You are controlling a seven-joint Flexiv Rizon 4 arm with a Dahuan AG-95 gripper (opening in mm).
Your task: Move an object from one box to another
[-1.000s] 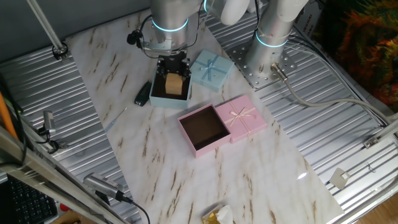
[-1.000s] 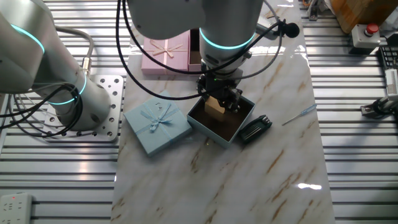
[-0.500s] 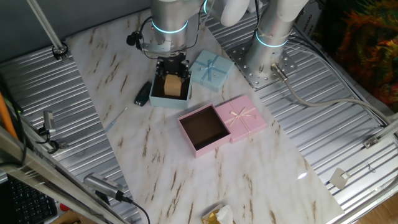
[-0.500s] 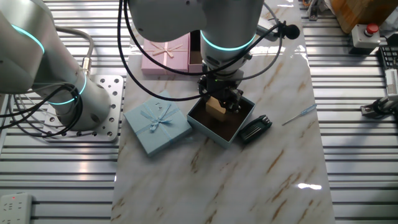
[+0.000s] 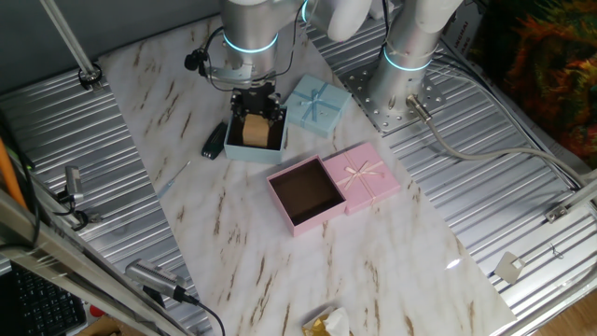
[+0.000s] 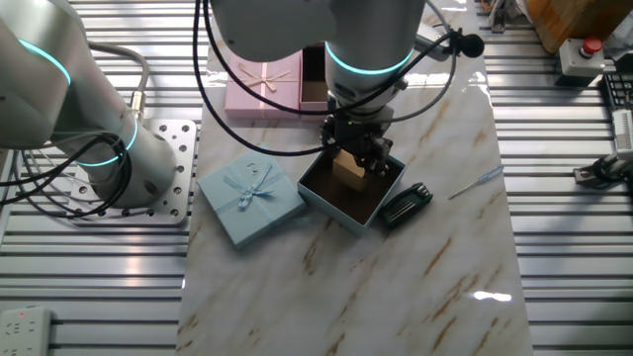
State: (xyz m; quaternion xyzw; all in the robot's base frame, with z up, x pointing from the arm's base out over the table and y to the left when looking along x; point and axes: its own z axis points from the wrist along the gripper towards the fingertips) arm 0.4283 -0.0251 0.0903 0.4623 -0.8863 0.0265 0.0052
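Note:
The small tan cube [image 5: 254, 132] sits between my gripper's fingers, low inside the light blue box tray [image 5: 250, 154] with the dark interior. My gripper [image 5: 256, 116] points straight down and is shut on the cube. The other fixed view shows the same: my gripper [image 6: 353, 156], the cube [image 6: 347, 168] and the blue tray [image 6: 341, 222]. I cannot tell whether the cube touches the tray floor. The pink box tray [image 5: 312, 222] stands empty nearer the table's middle. In the other fixed view the pink tray [image 6: 311, 91] is mostly hidden behind the arm.
The light blue lid with bow [image 5: 317, 103] lies right beside the blue tray. The pink lid with bow [image 5: 363, 176] touches the pink tray. A flat black item [image 5: 215, 140] lies against the blue tray's other side. A second arm's base [image 5: 406, 65] stands on the metal plate.
My gripper and the cube have shifted slightly sideways within the blue tray, away from the blue lid. Nothing else has moved.

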